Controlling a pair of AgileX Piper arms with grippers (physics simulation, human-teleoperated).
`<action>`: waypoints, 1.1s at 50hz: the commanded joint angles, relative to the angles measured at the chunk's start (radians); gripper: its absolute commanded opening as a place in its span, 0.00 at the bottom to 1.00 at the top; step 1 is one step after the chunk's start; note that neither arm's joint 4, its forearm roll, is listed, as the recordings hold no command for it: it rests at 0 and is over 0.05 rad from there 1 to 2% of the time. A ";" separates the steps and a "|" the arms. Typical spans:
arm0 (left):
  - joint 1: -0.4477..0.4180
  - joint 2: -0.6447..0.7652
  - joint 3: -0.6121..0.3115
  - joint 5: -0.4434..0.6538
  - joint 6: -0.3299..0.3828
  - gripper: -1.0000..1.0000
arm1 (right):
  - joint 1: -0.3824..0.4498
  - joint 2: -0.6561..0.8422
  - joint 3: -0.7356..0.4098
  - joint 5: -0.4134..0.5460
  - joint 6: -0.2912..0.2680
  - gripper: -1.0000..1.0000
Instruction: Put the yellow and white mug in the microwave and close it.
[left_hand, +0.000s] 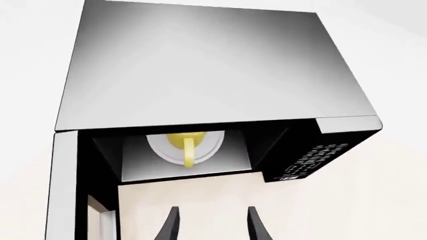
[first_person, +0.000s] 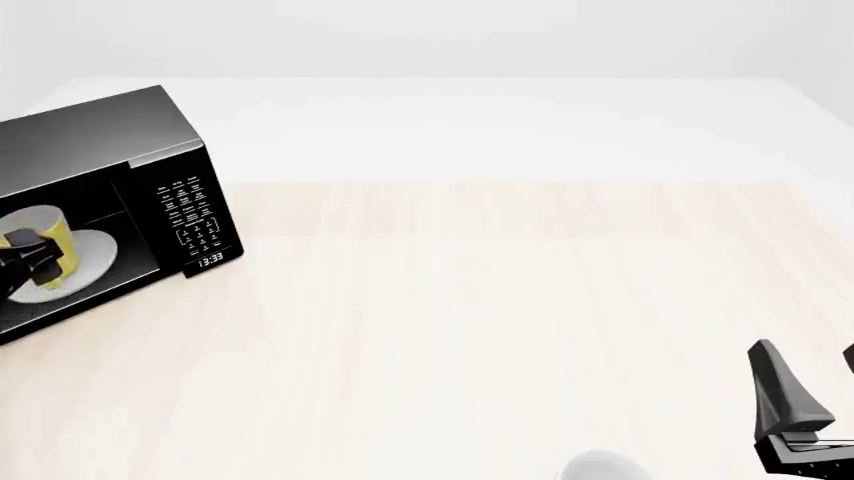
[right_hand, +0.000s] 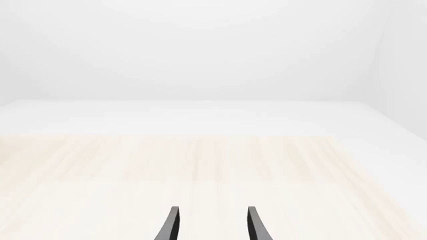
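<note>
Mug: the yellow and white mug (left_hand: 187, 146) stands upright inside the microwave (left_hand: 200, 70), on the round white turntable plate (left_hand: 160, 150). In the left wrist view its yellow loop handle faces the camera. In the front view the mug (first_person: 51, 240) is partly hidden by the left gripper.

Microwave: a large black box at the table's left in the front view, cut by the picture's left edge. Its cavity is open. The door (left_hand: 65, 190) is swung out to one side and shows a pale edge and a dark inner frame. The top is smooth and glossy, shading from grey to dark. The button panel (first_person: 187, 212) carries small white marks, with a small digital clock (first_person: 211, 260) below it.

Left gripper: the left gripper (first_person: 27, 262) hangs just in front of the cavity in the front view. The left wrist view shows its two dark tapered fingers (left_hand: 170, 225) spread apart, nothing between them, short of the mug.

Right gripper: the right gripper (right_hand: 212, 225) sits low at the table's right, well apart from the microwave. Its dark fingers stand apart and hold nothing.

Surface: the table (first_person: 507, 320) is pale wood with faint lengthwise grain, matte and flat, with a white band along its far side.

Room: plain white, evenly lit.

Other: a rounded white object (first_person: 603, 468) is cut by the bottom edge near the right arm.
</note>
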 joint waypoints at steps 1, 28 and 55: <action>-0.017 -0.160 -0.006 0.122 0.008 1.00 | 0.000 0.000 0.000 0.000 0.000 1.00; -0.004 -0.376 -0.212 0.470 0.031 1.00 | 0.000 0.000 0.000 0.000 0.000 1.00; 0.096 -0.451 -0.378 0.650 0.042 1.00 | 0.000 0.000 0.000 0.000 0.000 1.00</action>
